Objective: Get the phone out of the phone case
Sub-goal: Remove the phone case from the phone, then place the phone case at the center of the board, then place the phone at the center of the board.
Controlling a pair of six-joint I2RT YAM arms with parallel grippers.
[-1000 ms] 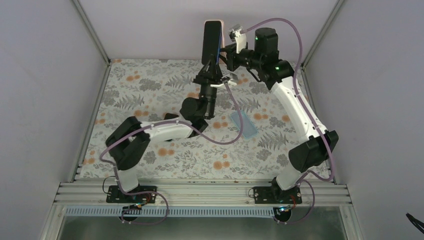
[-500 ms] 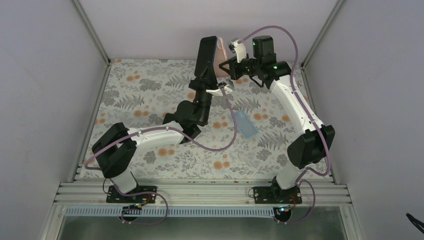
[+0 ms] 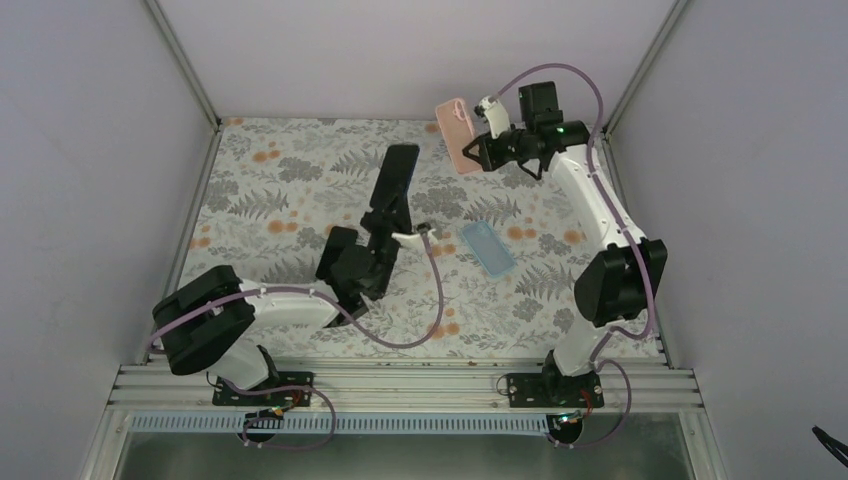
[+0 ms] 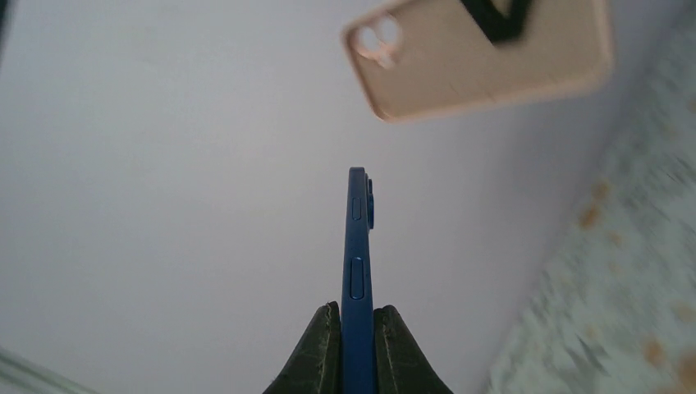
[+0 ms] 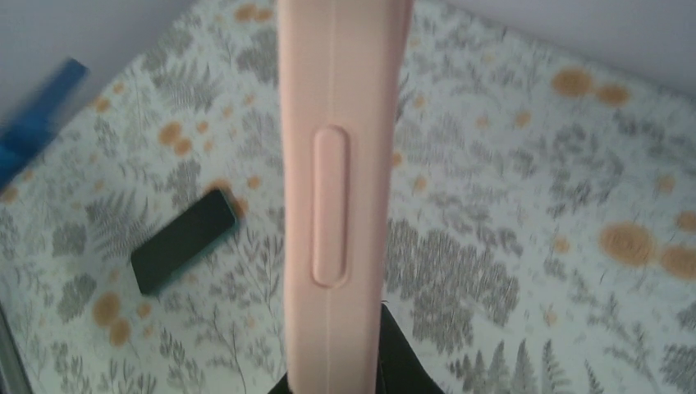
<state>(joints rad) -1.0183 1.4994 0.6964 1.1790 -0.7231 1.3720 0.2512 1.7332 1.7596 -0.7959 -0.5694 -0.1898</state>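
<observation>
Sep'n looks done: my L gripper (image 3: pixel 386 214) is clamped on the bare blue phone (image 3: pixel 392 178), held up left of centre, while the R gripper (image 3: pixel 480 151) pinches the pink case (image 3: pixel 457 134) just right of centre, well apart, so next I need 2 gentle set-downs on the mat (image 3: pixel 270 195).

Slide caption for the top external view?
Left gripper holds the bare blue phone, right gripper the pink case, apart above the floral mat.
</observation>
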